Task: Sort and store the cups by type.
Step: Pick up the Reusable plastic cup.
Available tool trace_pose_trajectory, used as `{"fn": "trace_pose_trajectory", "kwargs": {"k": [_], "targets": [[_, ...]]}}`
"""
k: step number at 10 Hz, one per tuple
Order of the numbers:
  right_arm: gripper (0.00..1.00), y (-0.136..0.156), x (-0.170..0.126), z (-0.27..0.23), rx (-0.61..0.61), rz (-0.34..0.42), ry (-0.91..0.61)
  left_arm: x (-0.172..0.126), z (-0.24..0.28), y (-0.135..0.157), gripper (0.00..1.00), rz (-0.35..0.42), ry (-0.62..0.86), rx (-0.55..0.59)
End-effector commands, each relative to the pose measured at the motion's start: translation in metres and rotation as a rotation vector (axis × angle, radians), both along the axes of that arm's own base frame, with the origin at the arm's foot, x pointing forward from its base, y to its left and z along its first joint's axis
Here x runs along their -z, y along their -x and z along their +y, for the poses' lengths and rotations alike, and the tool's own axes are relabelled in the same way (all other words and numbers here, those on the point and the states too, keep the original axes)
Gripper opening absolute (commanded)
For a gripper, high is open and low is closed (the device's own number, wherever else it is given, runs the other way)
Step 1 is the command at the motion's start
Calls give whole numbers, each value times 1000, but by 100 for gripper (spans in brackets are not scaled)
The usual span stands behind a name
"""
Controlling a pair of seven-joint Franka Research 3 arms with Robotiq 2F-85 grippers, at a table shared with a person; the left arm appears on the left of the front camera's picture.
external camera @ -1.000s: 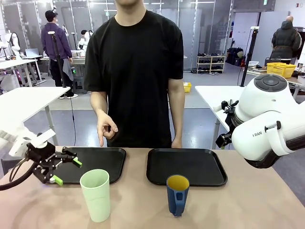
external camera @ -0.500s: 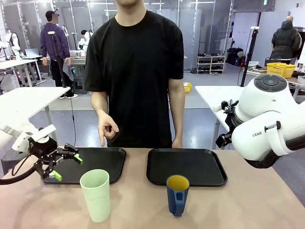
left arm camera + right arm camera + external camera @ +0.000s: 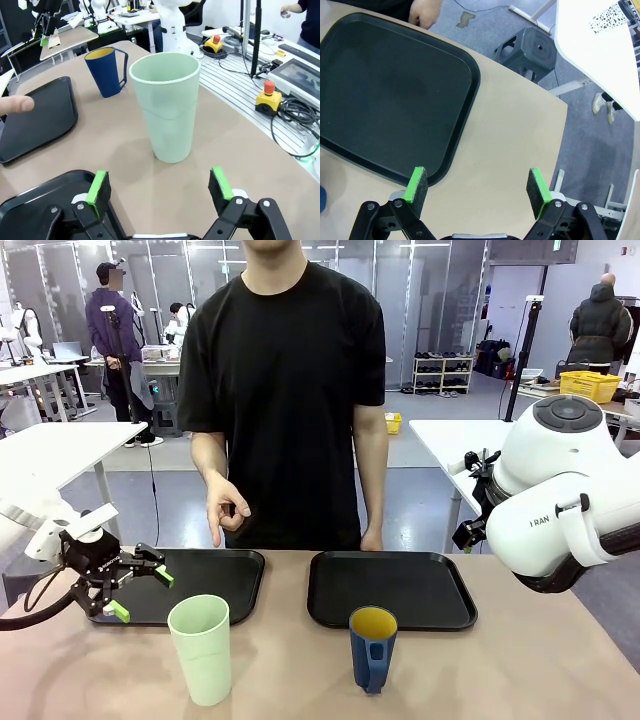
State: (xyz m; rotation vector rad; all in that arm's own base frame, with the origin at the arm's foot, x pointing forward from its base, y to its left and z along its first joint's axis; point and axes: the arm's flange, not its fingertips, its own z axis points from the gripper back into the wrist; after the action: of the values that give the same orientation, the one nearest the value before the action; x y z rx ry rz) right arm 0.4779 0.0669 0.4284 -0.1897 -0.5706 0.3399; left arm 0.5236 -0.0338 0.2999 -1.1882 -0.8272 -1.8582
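Note:
A tall pale green tumbler (image 3: 203,648) stands upright near the table's front edge, left of the middle. A shorter dark blue mug (image 3: 373,648) with a yellow inside stands to its right, handle toward the camera. My left gripper (image 3: 140,591) hangs open over the left tray's near corner, a little left of the tumbler, fingers pointing at it. In the left wrist view the tumbler (image 3: 167,111) stands ahead between the open green pads (image 3: 97,186), with the mug (image 3: 106,70) farther off. My right gripper (image 3: 477,192) is open above the table's right end, holding nothing.
Two black trays lie side by side, the left tray (image 3: 215,578) and the right tray (image 3: 390,588). A person stands at the far edge with one hand (image 3: 223,508) raised above the left tray. The right arm's white body (image 3: 560,500) looms at the right.
My left gripper has hardly moved, still open. The cups, the person and the right arm have not moved.

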Motion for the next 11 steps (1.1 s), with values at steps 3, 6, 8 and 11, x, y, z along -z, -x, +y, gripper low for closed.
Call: {"fn": "trace_pose_trajectory", "kwargs": {"k": [3, 6, 8, 11], "targets": [[100, -2, 1, 1, -7, -2, 14, 15, -16, 23, 100, -33, 45, -29], [100, -2, 1, 1, -7, -2, 14, 19, -38, 28, 100, -20, 44, -36], [100, -2, 1, 1, -7, -2, 14, 22, -47, 28, 100, -12, 15, -29], [100, -2, 1, 1, -7, -2, 14, 24, -54, 31, 100, 11, 8, -11]]}}
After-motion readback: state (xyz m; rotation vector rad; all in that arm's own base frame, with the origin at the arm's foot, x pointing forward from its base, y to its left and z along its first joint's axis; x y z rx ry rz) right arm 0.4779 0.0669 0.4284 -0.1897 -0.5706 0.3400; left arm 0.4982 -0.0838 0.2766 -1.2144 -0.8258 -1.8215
